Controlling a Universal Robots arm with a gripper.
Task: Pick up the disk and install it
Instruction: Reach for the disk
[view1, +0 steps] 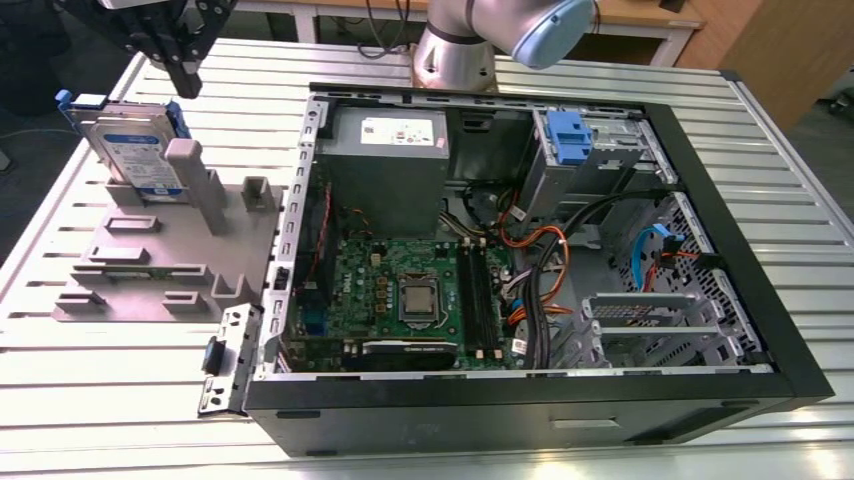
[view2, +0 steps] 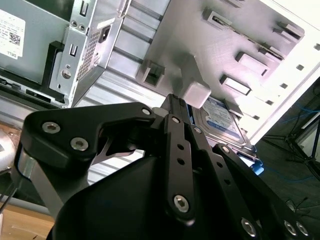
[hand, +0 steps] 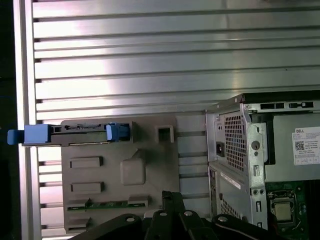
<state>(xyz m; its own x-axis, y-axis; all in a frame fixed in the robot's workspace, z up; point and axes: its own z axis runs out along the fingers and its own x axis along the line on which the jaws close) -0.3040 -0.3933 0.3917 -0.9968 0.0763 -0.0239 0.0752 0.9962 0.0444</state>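
The disk (view1: 134, 152) stands on edge in a slot at the far end of the grey holder block (view1: 147, 255), on the exterior view's left. It is silver with a white-and-blue label and blue rails. My gripper (view1: 190, 85) hangs just above it, slightly toward the exterior view's right, with its black fingers drawn together and nothing between them. The second wrist view shows the disk's label face (view2: 221, 119) beyond the gripper (view2: 172, 100). In the first wrist view the disk (hand: 70, 134) is edge-on, apart from the gripper (hand: 172, 197).
An open black computer case (view1: 747, 230) lies on the slatted metal table (view1: 134, 400). Inside are a grey power-supply box (view1: 387, 150), a motherboard (view1: 414, 290), cables, and a blue caddy clip (view1: 567, 135) in the drive bay. The arm's base (view1: 454, 50) stands behind the case.
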